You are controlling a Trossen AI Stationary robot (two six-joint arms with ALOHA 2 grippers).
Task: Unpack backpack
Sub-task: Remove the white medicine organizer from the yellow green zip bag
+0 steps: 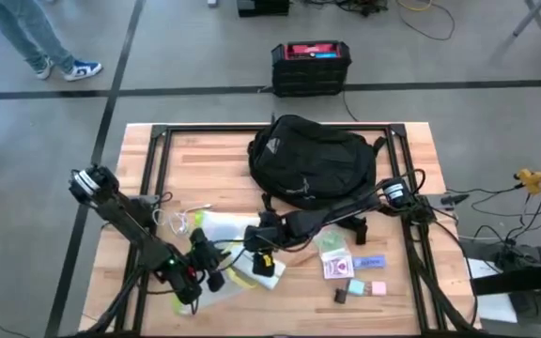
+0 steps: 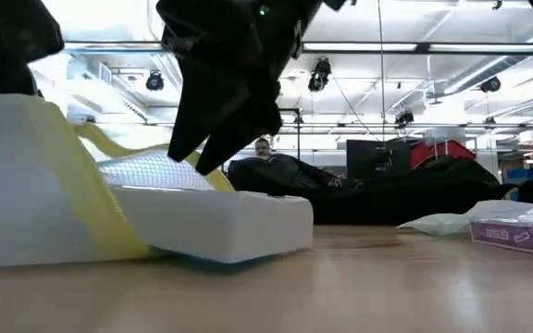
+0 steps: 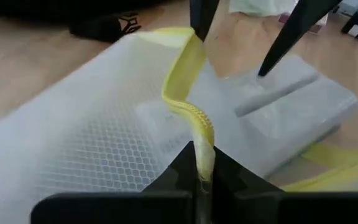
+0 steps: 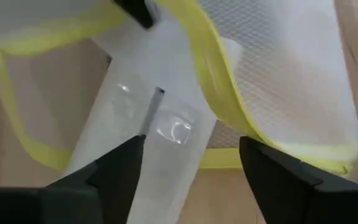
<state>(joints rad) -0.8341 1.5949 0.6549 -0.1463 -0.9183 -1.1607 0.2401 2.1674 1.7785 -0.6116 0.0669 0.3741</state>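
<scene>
The black backpack (image 1: 313,160) lies at the table's far middle, touched by no gripper. Nearer, a white mesh pouch with yellow edging (image 1: 225,235) lies on the table with a white box (image 3: 291,106) resting at its mouth. My left gripper (image 3: 202,177) is at the pouch's near side, shut on the yellow edging. My right gripper (image 4: 191,142) reaches in from the right and stands open above the box (image 4: 160,143), a finger on either side. Whether one fingertip (image 3: 265,70) touches the box's top, I cannot tell. My left gripper pinches the pouch's yellow edging (image 3: 201,140) between its two fingers. The strip rises out of the fingers and curls up over the mesh, lifted off the pouch's lower side. The rest of the pouch lies on the table.
To the right of the pouch lie a clear bag (image 1: 332,242), a pink card pack (image 1: 338,267), a blue strip (image 1: 371,260) and small blocks (image 1: 364,288). A white cable (image 1: 181,221) lies to its left. A black box with a red top (image 1: 311,66) stands on the floor beyond the table.
</scene>
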